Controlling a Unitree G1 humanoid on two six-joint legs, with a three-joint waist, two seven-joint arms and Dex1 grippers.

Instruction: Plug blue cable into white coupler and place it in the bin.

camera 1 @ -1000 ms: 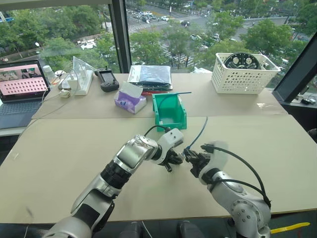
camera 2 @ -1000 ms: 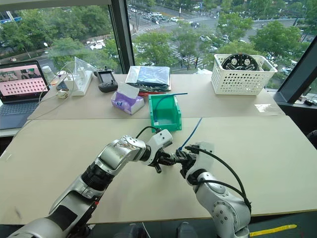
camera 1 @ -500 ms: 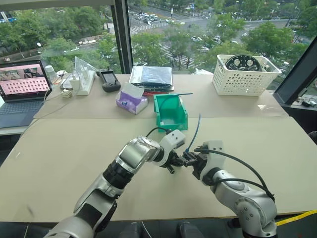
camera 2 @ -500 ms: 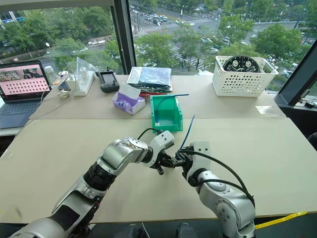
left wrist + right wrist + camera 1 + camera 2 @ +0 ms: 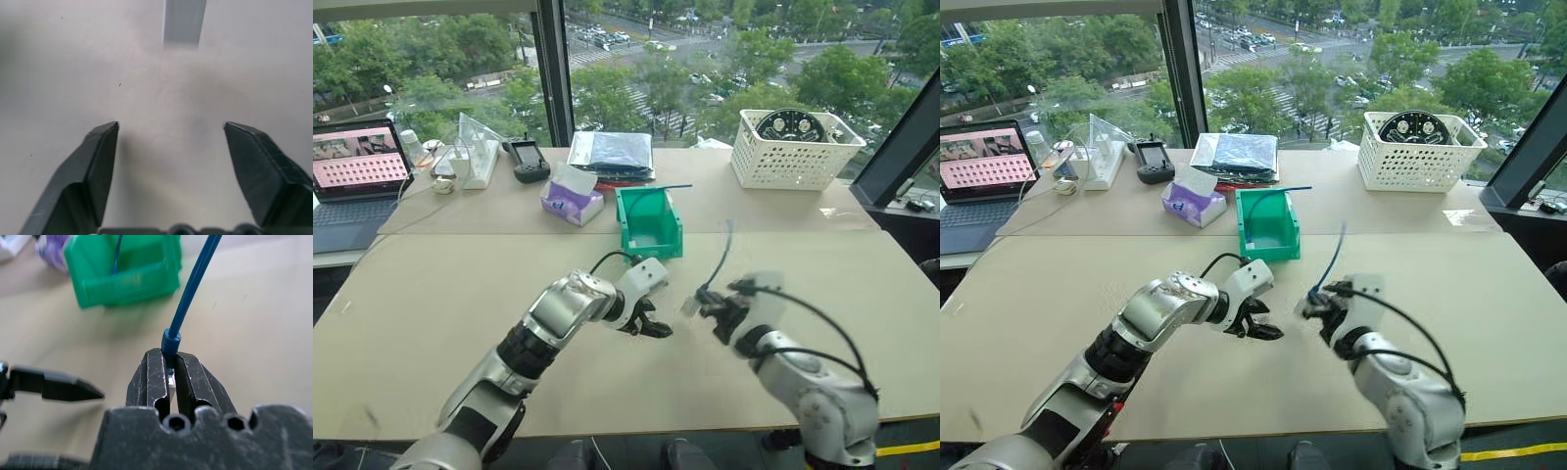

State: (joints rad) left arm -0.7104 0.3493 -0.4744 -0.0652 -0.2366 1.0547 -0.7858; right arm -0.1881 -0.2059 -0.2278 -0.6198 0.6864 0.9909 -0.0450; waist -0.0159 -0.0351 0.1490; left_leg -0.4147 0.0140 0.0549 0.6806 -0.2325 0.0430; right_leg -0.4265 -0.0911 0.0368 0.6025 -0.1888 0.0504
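Since the earlier frame, the left fingers (image 5: 102,161) have spread and drawn apart from the right gripper (image 5: 170,374), whose fingers pinch the cable (image 5: 193,281) at centre frame. The coupler (image 5: 690,306) juts left; bin (image 5: 649,242) above centre.

A wide beige table (image 5: 431,294) runs under tall windows (image 5: 636,69) split by a dark upright frame (image 5: 553,73), and daylight comes in from a view of green trees and a street with cars. Along the table's far edge, from the frame toward the left, lie a black handset (image 5: 525,157), a white power strip (image 5: 478,162) and an open laptop (image 5: 352,176). To the right of the frame sit a purple tissue pack (image 5: 571,199), a dark flat stack (image 5: 611,154) and a white basket (image 5: 793,147), with a slanted dark beam (image 5: 901,147) beyond it.
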